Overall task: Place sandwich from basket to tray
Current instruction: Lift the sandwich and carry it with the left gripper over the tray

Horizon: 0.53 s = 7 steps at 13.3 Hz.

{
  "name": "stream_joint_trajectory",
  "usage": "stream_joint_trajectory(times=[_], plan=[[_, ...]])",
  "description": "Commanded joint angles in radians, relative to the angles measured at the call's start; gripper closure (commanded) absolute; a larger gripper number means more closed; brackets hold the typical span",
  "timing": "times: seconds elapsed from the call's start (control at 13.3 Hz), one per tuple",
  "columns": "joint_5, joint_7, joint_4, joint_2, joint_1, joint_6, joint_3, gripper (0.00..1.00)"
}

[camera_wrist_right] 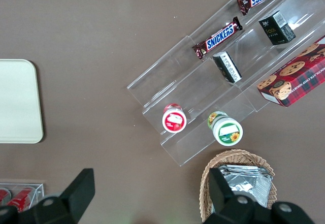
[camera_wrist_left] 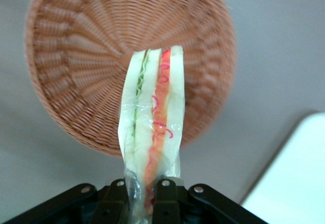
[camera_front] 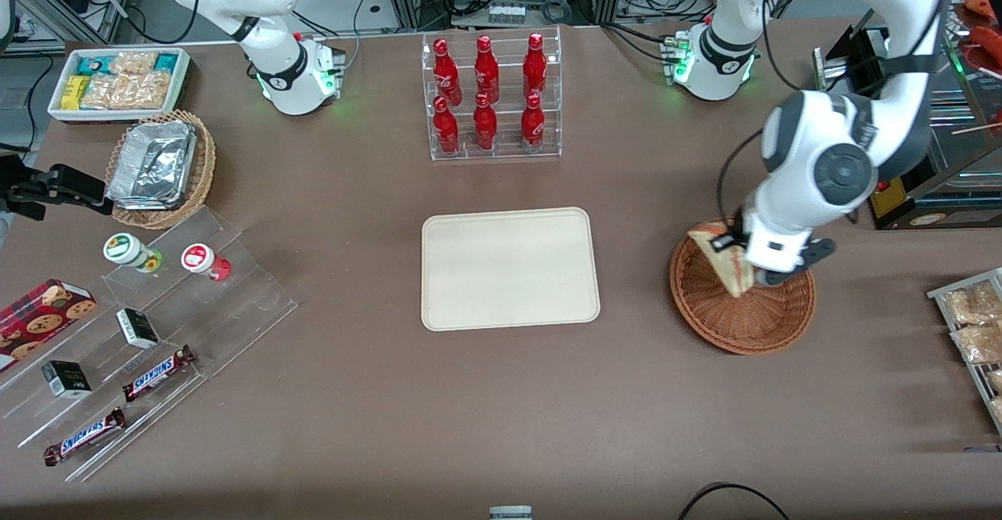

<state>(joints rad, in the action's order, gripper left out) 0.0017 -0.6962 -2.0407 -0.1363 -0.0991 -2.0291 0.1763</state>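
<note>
Now the left arm's gripper (camera_wrist_left: 143, 193) has its fingers clamped on the pale triangular sandwich wedge (camera_wrist_left: 152, 127), hanging above the round reddish-brown wicker basket (camera_front: 744, 312) (clear of the weave); the flat cream rectangular tray (camera_front: 509, 269) lies sideways toward the parked arm.

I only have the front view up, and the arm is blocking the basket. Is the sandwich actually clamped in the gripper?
Observer: Yes. The left wrist view shows the gripper shut on the sandwich, pinching its narrow end.
Operator: Is it clear of the basket?
Observer: The wrist view shows the basket below it with nothing inside.
Operator: Can the wrist camera see the tray?
Observer: Only a pale corner of the tray, beside the basket.
</note>
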Motion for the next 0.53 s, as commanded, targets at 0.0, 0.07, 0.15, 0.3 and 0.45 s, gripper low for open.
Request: stream_joint_trajectory(times=[0.0,0.07,0.15,0.3,0.45], plan=[[0.014,0.004,0.048,-0.034,-0.013,0.018,0.087,1.0],[0.014,0.004,0.074,-0.064,-0.033,0.016,0.103,1.0],[0.012,0.004,0.101,-0.092,-0.065,0.016,0.109,1.0],[0.014,-0.006,0.166,-0.152,-0.155,0.016,0.109,1.0],[0.015,-0.011,0.22,-0.192,-0.23,0.018,0.109,1.0]])
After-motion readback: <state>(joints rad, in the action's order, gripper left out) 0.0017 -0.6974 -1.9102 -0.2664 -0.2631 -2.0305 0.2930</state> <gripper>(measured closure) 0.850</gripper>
